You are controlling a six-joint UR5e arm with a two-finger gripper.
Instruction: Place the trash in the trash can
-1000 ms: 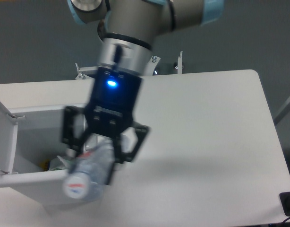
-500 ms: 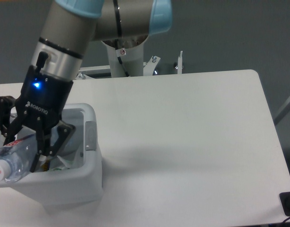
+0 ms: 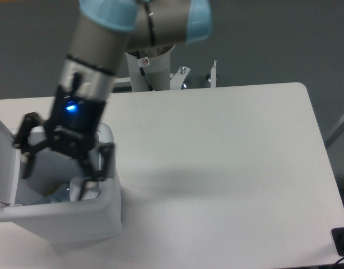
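Jaws spread apart and empty, the gripper (image 3: 60,162) hangs over the open trash can (image 3: 77,216) at 8 o'clock on the worktop (image 3: 228,168). The bottle (image 3: 57,195) lies inside. Best practice: retract straight up, clearing rim and raised lid (image 3: 4,162).

White table (image 3: 228,140) before a dark grey wall (image 3: 284,39)

Even bright light, slight softness
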